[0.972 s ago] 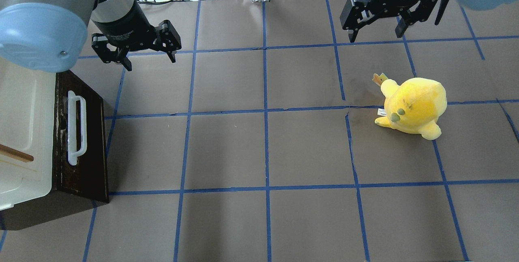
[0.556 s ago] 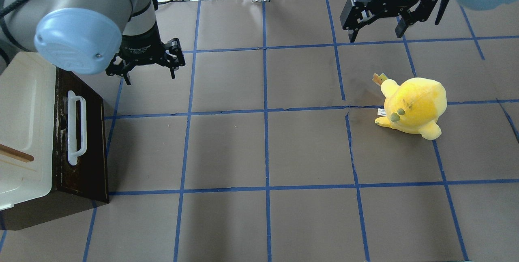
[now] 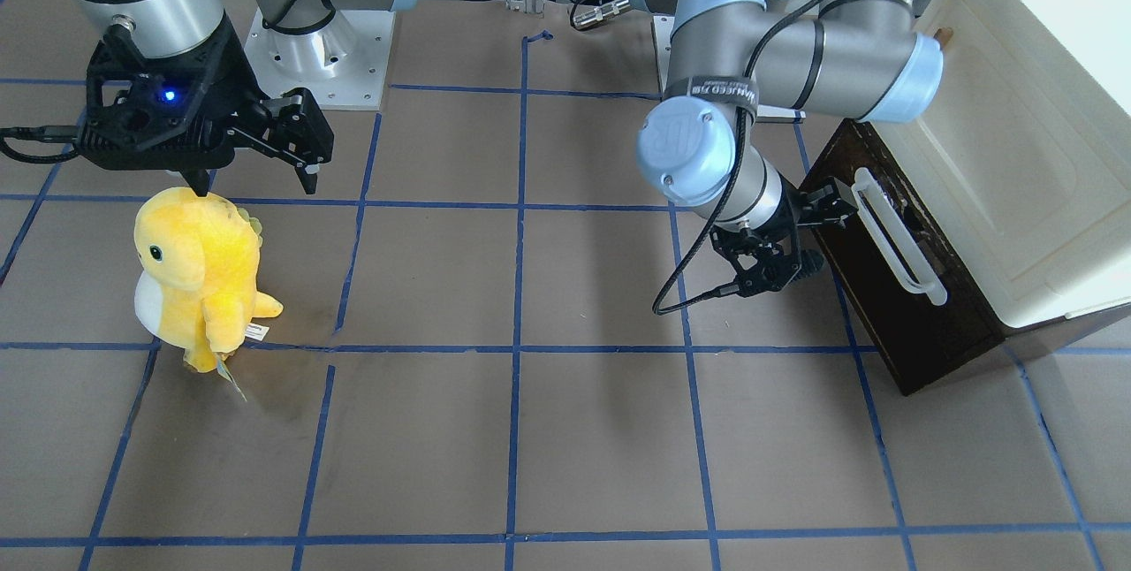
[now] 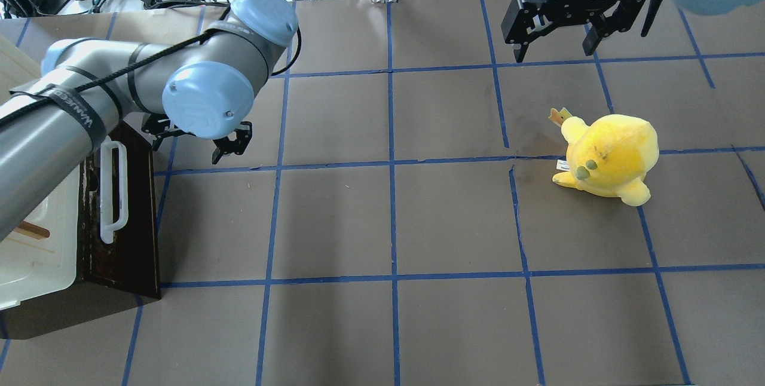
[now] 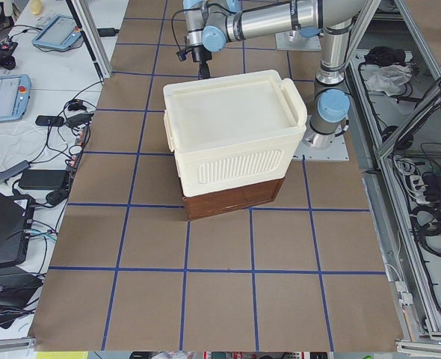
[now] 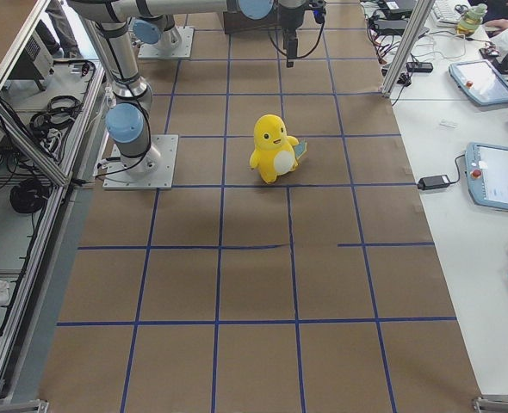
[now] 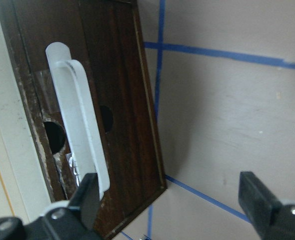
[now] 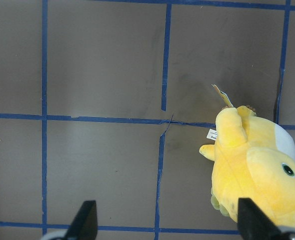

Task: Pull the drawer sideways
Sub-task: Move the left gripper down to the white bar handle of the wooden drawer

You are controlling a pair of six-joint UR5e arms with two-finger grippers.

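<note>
The dark brown drawer sits at the table's left under a cream-white cabinet, with its long white bar handle facing the table's middle. It also shows in the front view and the left wrist view, as does its handle. My left gripper is open and empty, well above the table near the far end of the drawer front, apart from the handle. My right gripper is open and empty, high above the table's far right.
A yellow plush toy stands on the right half, just in front of my right gripper. The cream-white cabinet with a small brown wooden handle rests on the drawer's housing. Blue tape lines grid the brown table.
My left arm has swung down and toward me, bringing its open gripper lower and closer to the drawer front. The right arm, drawer and plush have not moved.
</note>
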